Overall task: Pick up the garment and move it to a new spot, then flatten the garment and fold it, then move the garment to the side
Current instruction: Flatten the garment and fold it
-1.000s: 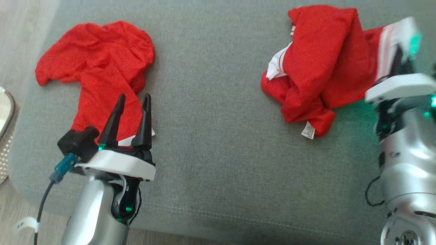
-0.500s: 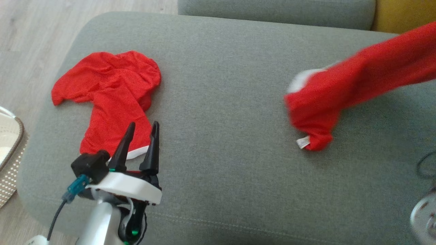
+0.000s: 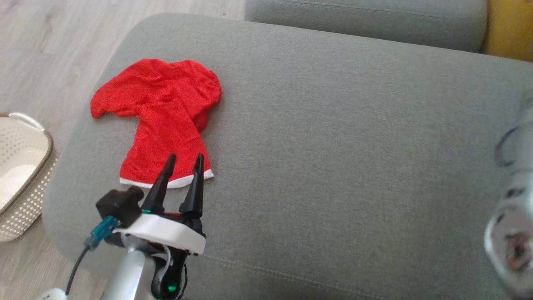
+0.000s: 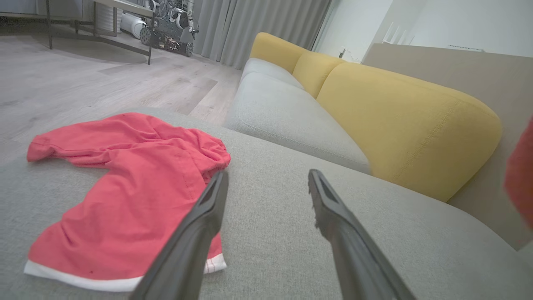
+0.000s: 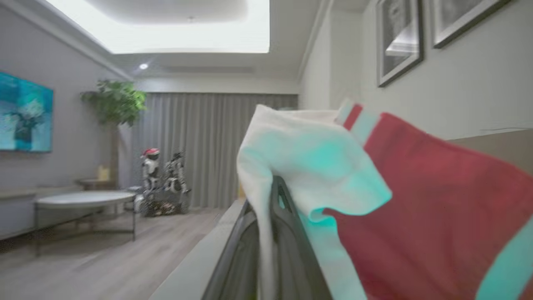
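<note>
The garment (image 5: 420,216), red with white trim, hangs pinched between the fingers of my right gripper (image 5: 272,200), which is shut on it and raised in the air. A red blur of it (image 4: 520,187) shows at the right edge of the left wrist view. My blurred right forearm (image 3: 510,233) sits at the right edge of the head view. A second red garment (image 3: 166,112) with a white hem lies crumpled on the left of the grey cushion (image 3: 333,146). My left gripper (image 3: 185,157) hovers open just past that hem, holding nothing (image 4: 267,175).
A cream perforated basket (image 3: 41,137) stands on the wooden floor left of the cushion. Another grey cushion (image 3: 366,21) lies behind. Yellow backrests (image 4: 395,112) run along the far side. A round table (image 5: 83,200) stands farther off in the room.
My right gripper has lifted the garment off the right of the cushion and out of the head view. The camera has shifted. My left gripper has stayed open by the other garment.
</note>
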Motion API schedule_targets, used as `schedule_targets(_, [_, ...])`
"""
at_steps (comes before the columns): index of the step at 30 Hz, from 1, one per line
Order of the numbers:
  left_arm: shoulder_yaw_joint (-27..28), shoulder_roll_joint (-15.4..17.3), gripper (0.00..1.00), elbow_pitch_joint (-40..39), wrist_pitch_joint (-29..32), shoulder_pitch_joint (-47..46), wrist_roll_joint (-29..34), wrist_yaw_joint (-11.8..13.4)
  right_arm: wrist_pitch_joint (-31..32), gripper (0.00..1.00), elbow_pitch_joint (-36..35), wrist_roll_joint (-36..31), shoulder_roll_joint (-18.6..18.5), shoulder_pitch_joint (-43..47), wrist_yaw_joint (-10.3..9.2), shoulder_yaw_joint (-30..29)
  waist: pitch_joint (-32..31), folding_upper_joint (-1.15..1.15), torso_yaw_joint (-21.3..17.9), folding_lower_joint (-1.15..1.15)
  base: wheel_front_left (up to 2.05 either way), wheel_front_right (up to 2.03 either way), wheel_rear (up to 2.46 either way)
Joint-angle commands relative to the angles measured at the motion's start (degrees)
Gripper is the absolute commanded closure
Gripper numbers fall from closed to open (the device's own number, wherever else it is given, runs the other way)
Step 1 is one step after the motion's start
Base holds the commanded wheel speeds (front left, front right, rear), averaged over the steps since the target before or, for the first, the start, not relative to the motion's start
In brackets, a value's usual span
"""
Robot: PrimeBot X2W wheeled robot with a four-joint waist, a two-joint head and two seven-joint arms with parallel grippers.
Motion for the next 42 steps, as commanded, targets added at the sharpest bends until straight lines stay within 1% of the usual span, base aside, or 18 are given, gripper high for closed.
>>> schedule_targets(1, [1.36, 0.25, 0.00, -1.75, -0.70, -1.40, -0.59, -0.35, 0.46, 1.00, -0.12, 1.28, 1.93, 1.58, 0.43, 4.69, 0.24, 0.00, 0.66, 0.00, 0.00, 0.00, 0.00])
schedule_targets(5, [1.05, 0.25, 0.00, -1.71, -0.70, -2.57, -1.04, -0.35, 0.65, 1.00, 4.05, 6.07, 3.44, 8.37, 0.43, 15.36, 0.89, 0.00, 1.73, 0.00, 0.00, 0.00, 0.00])
schedule_targets(8, [0.73, 0.25, 0.00, -1.53, -0.70, -3.21, -1.18, -0.35, 0.59, 1.00, 7.44, 14.69, 3.56, 13.41, 0.43, 26.85, 1.37, 0.00, 2.49, 0.00, 0.00, 0.00, 0.00])
schedule_targets(10, [0.57, 0.25, 0.00, -1.39, -0.70, -3.56, -1.24, -0.35, 0.67, 1.00, 8.71, 19.21, 3.57, 16.05, 0.43, 33.85, 1.79, 0.00, 2.89, 0.00, 0.00, 0.00, 0.00])
schedule_targets(14, [0.14, 0.25, 0.00, -1.16, -0.70, -4.17, -1.66, -0.35, 0.59, 1.00, 9.98, 25.70, 3.58, 19.01, 0.43, 43.43, 2.46, 0.00, 3.61, 0.00, 0.00, 0.00, 0.00])
schedule_targets(17, [-0.09, 0.25, 0.00, -0.80, -0.70, -4.27, -1.82, -0.35, 0.26, 1.00, 9.54, 29.87, 3.59, 19.99, 0.43, 49.38, 2.50, 0.00, 3.86, 0.00, 0.00, 0.00, 0.00])
schedule_targets(18, [-0.08, 0.25, 0.00, -0.75, -0.70, -4.30, -1.84, -0.35, 0.15, 0.73, 9.20, 30.93, 3.59, 20.09, 0.43, 51.26, 2.54, 0.00, 3.83, 0.00, 0.00, 0.00, 0.00])
schedule_targets(19, [-0.05, 0.25, 0.00, -0.70, -0.70, -4.32, -1.86, -0.35, 0.11, 0.00, 8.81, 32.19, 3.59, 20.21, 0.43, 53.04, 2.53, 0.00, 3.79, 0.00, 0.00, 0.00, 0.00])
schedule_targets(21, [0.05, 0.25, 0.00, -0.52, -0.70, -4.17, -1.86, -0.35, 0.30, 0.00, 8.35, 34.41, 3.59, 20.25, 0.43, 55.98, 2.18, 0.00, 3.60, 0.00, 0.00, 0.00, 0.00])
schedule_targets(26, [0.43, 0.25, 0.00, -0.43, -0.70, -3.74, -1.83, -0.19, -0.36, 0.00, 8.92, 36.78, 3.59, 19.13, 0.43, 57.30, 1.10, 0.00, 2.24, 0.00, 0.00, 0.00, 0.00])
schedule_targets(30, [0.88, 0.25, 0.00, -0.85, -0.70, -3.34, -1.37, -0.04, -1.07, 0.00, 11.12, 35.90, 3.59, 17.74, 0.43, 55.49, 0.18, 0.00, 0.06, 0.00, 0.00, 0.00, 0.00])
schedule_targets(35, [1.25, 0.25, 0.00, -1.38, -0.70, -2.79, -0.96, 0.17, -3.04, 0.00, 13.73, 32.13, 3.57, 17.36, 0.43, 50.31, -0.65, 0.00, -3.07, 0.00, 0.00, 0.00, 0.00])
schedule_targets(39, [1.29, 0.25, 0.00, -1.74, -0.70, -2.67, -0.71, 0.24, -4.96, 0.00, 14.24, 29.79, 3.02, 19.40, 0.43, 44.14, -1.25, 0.00, -5.35, 0.00, 0.00, 0.00, 0.00])
schedule_targets(42, [1.13, 0.25, 0.00, -2.01, -0.70, -2.48, -0.60, 0.31, -6.23, 0.00, 13.22, 27.68, 2.09, 22.17, 0.43, 39.26, -1.72, 0.00, -6.87, 0.00, 0.00, 0.00, 0.00])
